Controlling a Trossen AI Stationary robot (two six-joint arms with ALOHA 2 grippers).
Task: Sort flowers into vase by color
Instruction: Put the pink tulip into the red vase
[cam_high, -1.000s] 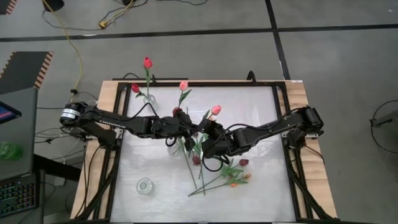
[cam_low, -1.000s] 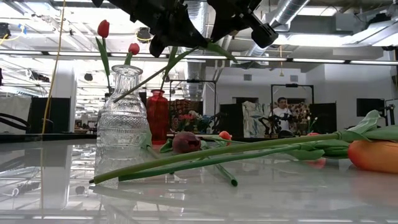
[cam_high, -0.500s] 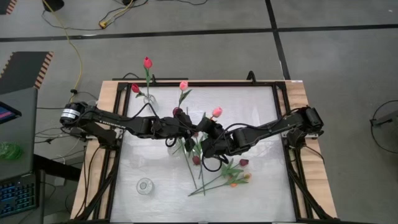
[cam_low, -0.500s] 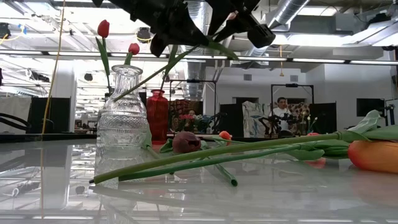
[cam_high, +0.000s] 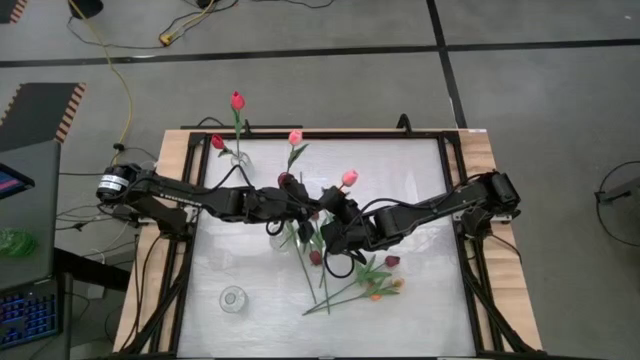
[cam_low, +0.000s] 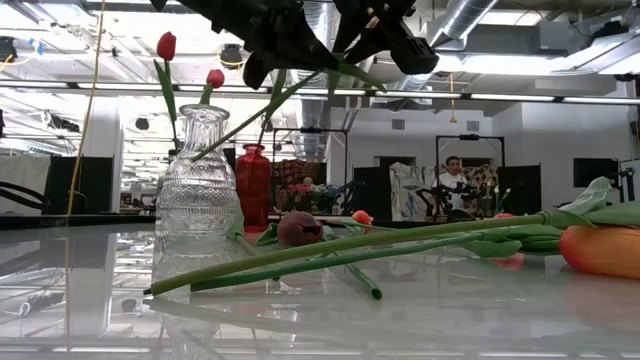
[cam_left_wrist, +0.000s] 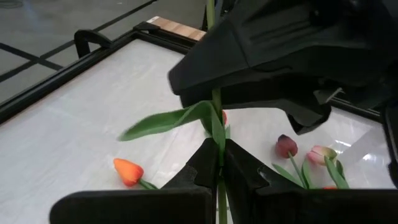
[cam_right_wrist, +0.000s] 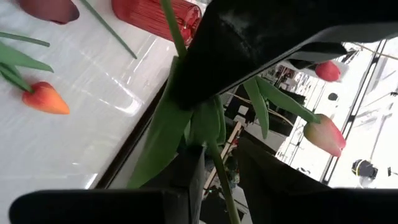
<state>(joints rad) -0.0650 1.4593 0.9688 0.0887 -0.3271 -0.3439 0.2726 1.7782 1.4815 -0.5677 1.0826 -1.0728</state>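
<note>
Both arms meet above the middle of the desk (cam_high: 420, 290). The left claw (cam_left_wrist: 219, 163) is clamped on the green stem of a pink tulip (cam_high: 348, 179), held in the air. The right claw (cam_right_wrist: 217, 163) sits around the same stem with its fingers apart, a gap showing on each side. A clear glass vase (cam_low: 197, 175) holds two red tulips (cam_low: 166, 46). More tulips (cam_high: 378, 283) lie loose on the desk near the right arm.
</note>
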